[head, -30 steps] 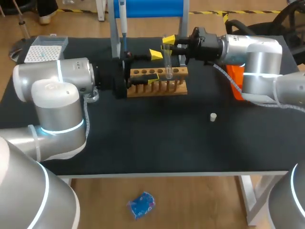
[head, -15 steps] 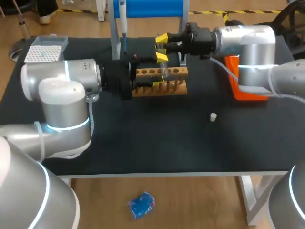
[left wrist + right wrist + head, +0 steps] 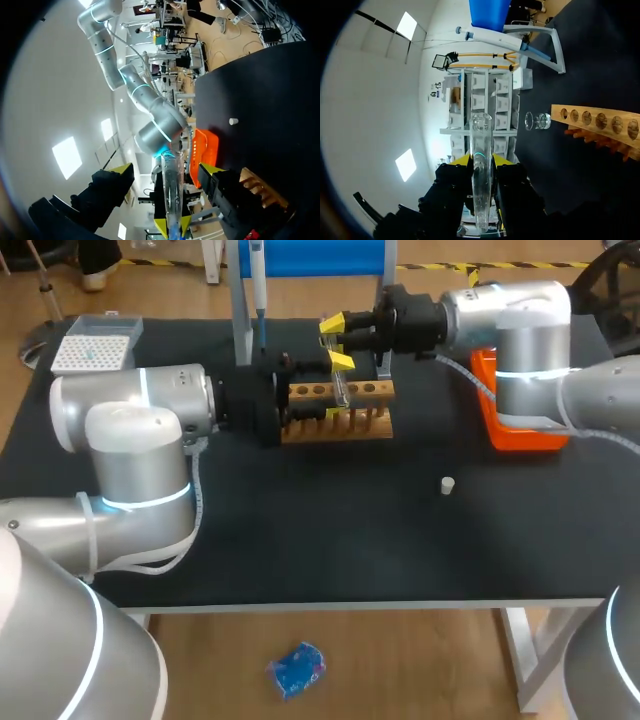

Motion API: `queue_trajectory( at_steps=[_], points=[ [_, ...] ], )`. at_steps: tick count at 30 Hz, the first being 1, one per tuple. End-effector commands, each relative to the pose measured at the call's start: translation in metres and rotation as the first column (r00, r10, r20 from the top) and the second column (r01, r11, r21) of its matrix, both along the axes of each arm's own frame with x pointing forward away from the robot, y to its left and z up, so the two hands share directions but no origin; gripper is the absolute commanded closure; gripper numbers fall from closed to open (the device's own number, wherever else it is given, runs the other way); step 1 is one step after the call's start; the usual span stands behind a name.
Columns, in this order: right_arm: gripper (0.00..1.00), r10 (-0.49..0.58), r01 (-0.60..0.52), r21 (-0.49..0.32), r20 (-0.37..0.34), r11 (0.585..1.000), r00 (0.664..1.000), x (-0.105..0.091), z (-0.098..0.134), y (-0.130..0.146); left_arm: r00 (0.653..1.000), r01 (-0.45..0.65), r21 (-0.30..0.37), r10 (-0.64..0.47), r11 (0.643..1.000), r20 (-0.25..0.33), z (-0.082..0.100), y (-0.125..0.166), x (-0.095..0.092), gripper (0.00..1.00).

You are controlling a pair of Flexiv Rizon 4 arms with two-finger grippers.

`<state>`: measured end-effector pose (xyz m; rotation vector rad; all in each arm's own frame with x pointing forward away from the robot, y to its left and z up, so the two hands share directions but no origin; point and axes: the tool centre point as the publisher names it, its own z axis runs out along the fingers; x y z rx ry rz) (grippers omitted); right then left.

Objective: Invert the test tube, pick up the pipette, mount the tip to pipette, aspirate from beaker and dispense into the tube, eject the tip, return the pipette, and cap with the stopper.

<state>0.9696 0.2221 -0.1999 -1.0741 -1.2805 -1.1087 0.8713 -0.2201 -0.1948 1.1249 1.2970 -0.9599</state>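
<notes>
A clear glass test tube point(image 3: 480, 142) hangs just above the wooden rack point(image 3: 310, 430), toward the table's far edge. It is pinched between the close-set yellow tips of the right gripper point(image 3: 480, 161). The left gripper point(image 3: 167, 169) has its jaws wide, one finger on either side of the tube, neither touching it. A white stopper point(image 3: 448, 484) lies apart, at four o'clock from the rack. The pipette point(image 3: 257, 280) stands at eleven o'clock. The likely risk is that the right gripper lets go before the left closes squarely, so the slick glass drops onto the rack. An off-centre close could also knock the tube askew.
</notes>
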Motion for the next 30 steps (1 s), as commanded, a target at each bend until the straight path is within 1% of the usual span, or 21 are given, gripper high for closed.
queue_trajectory(
  at_steps=[1, 4, 7, 14, 19, 21, 30],
  points=[
    [1.0, 0.007, -0.007, -0.007, 0.003, 1.0, 1.0, 0.0017, 0.0008, 0.0023, 1.0, -0.002, -0.005, 0.002, 1.0, 0.003, -0.0023, -0.0029, 0.0016, 0.48],
    [1.0, 0.01, -0.01, -0.009, 0.004, 1.0, 1.0, 0.0009, 0.0002, 0.0035, 1.0, -0.002, -0.004, 0.002, 1.0, 0.001, -0.0025, -0.0029, 0.0019, 0.49],
    [1.0, 0.012, -0.012, -0.011, 0.004, 1.0, 1.0, 0.0004, -0.0002, 0.0042, 1.0, 0.001, -0.001, -0.001, 1.0, -0.002, -0.0037, -0.0031, 0.0019, 0.53],
    [1.0, 0.015, -0.015, -0.011, 0.006, 1.0, 1.0, 0.0004, 0.0003, 0.0054, 1.0, 0.006, 0.003, -0.006, 1.0, -0.009, -0.0056, -0.0044, 0.0013, 0.55],
    [1.0, 0.021, -0.021, -0.012, 0.006, 1.0, 1.0, 0.0002, 0.0004, 0.0058, 1.0, 0.002, 0.001, -0.002, 1.0, -0.013, -0.0066, -0.0038, 0.0019, 0.61],
    [1.0, 0.024, -0.024, -0.014, 0.006, 1.0, 1.0, -0.0005, 0.0001, 0.0059, 1.0, -0.002, -0.001, 0.002, 1.0, -0.015, -0.007, -0.0033, 0.0022, 0.66],
    [1.0, 0.032, -0.032, -0.02, 0.007, 0.999, 0.999, -0.0014, -0.0003, 0.0062, 0.999, -0.017, -0.023, 0.016, 1.0, -0.028, -0.0075, -0.002, 0.0034, 0.67]
  ],
)
